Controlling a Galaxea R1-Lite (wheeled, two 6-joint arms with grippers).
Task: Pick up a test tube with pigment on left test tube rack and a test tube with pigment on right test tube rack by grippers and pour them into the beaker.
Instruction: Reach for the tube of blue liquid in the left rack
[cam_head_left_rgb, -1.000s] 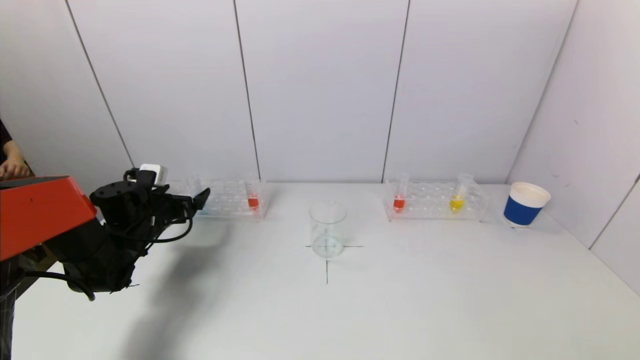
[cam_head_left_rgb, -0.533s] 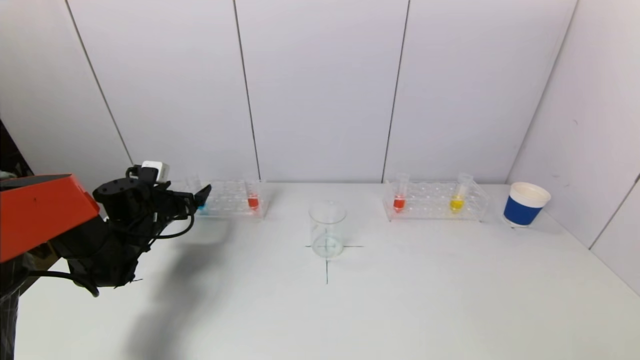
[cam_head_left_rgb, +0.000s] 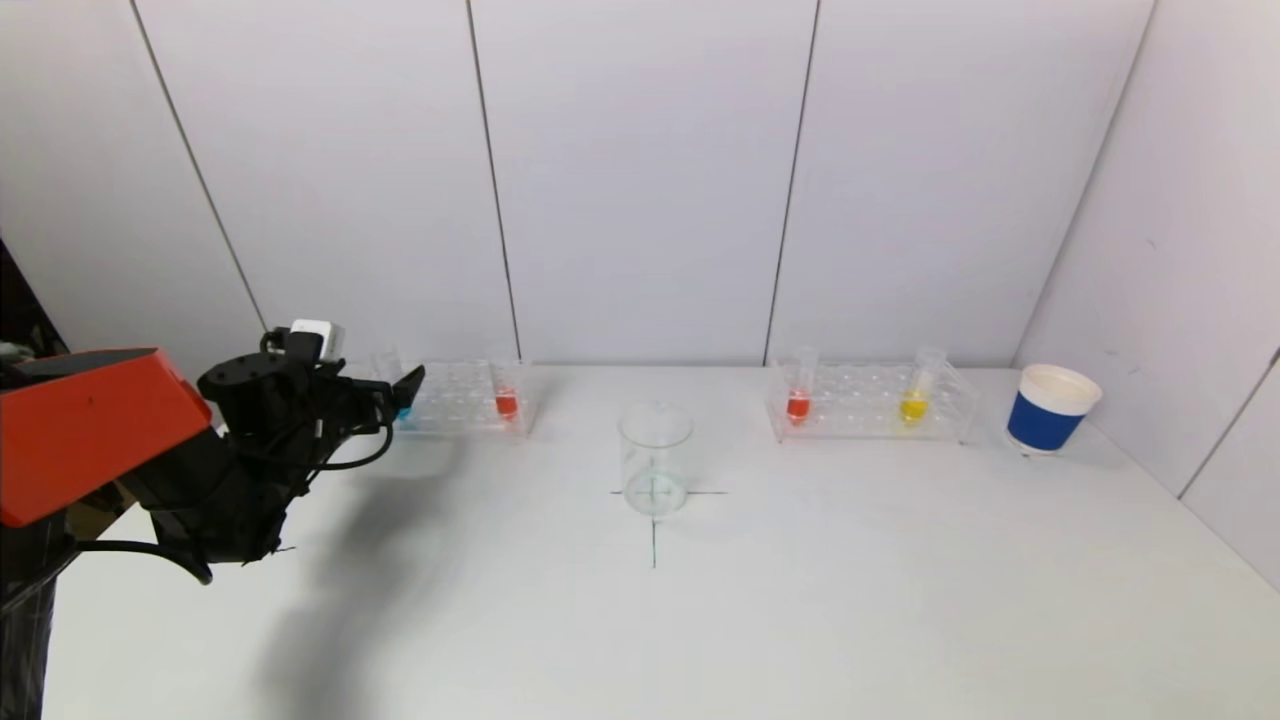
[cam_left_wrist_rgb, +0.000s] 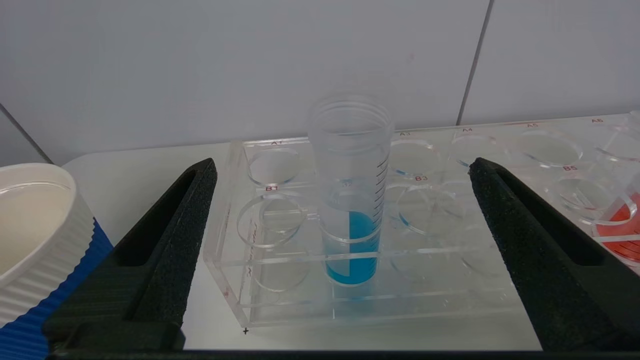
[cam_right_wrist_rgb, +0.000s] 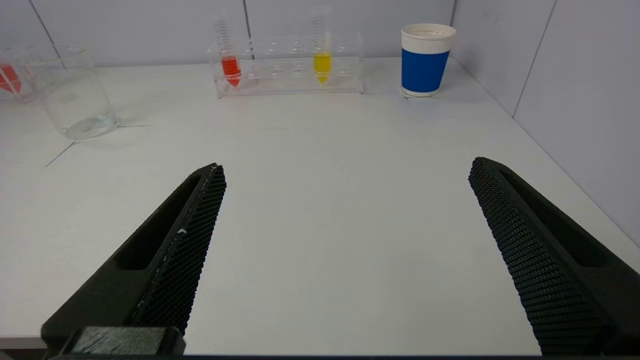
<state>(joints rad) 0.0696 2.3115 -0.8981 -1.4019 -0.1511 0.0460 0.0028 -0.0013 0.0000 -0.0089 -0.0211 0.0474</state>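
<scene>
The left rack (cam_head_left_rgb: 455, 398) holds a blue-pigment tube (cam_left_wrist_rgb: 352, 200) and a red-pigment tube (cam_head_left_rgb: 506, 402). My left gripper (cam_head_left_rgb: 402, 390) is open at the rack's left end. In the left wrist view the left gripper (cam_left_wrist_rgb: 342, 162) has its fingers either side of the upright blue tube, apart from it. The right rack (cam_head_left_rgb: 870, 405) holds a red tube (cam_head_left_rgb: 798, 405) and a yellow tube (cam_head_left_rgb: 912, 405). The empty glass beaker (cam_head_left_rgb: 655, 458) stands at the table's middle on a cross mark. My right gripper (cam_right_wrist_rgb: 347, 165) is open and empty above the near table, out of the head view.
A blue and white paper cup (cam_head_left_rgb: 1050, 408) stands right of the right rack. Another ribbed paper cup (cam_left_wrist_rgb: 30, 225) stands close to the left gripper's outer finger. A wall runs behind both racks.
My left arm has moved a little forward toward the left rack's end. The tubes, racks and beaker have not moved.
</scene>
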